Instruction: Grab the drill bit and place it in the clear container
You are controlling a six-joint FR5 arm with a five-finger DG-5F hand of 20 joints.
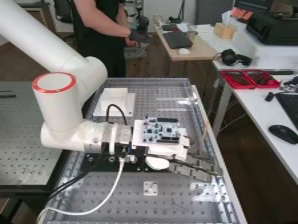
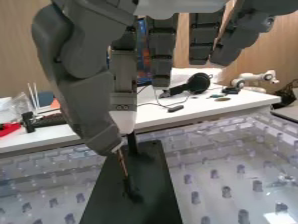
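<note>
- Drill bit [image 2: 122, 164]: a thin, straight, slender bit, coppery brown along the part left exposed, with a darker stretch seen towards its lower end.
- Its upper end is hidden by the tip of the thumb, and it is held pinched between thumb and finger of the hand [image 1: 194, 169].
- It is pointed downward, nearly upright but slightly tilted, above the long black plate [image 2: 149, 202]; whether the plate is touched by its lower end cannot be told.
</note>
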